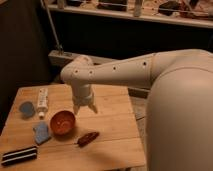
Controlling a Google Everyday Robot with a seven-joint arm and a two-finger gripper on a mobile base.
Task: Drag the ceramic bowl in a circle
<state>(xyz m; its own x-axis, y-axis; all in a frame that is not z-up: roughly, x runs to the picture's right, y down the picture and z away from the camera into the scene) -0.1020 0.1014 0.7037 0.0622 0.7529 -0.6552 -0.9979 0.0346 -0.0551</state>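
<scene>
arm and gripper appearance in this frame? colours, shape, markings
Arm: off-white, smooth rounded tubular links, small dark dots along the shell, no loose cables visible. Gripper, above the table beside the ceramic bowl: same off-white, two short tapered fingers.

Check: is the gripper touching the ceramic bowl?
Cannot tell. In the camera view the gripper hangs by the ceramic bowl; neither gap nor contact shows plainly.

My gripper (85, 108) hangs, fingers spread, over the pale square wooden plank table (117, 137) that fills the lower left of the frame. Behind it the room is dim and dark, with a pale grey ledge (55, 56) at centre left and a whitish railing (150, 17) across the top.
</scene>
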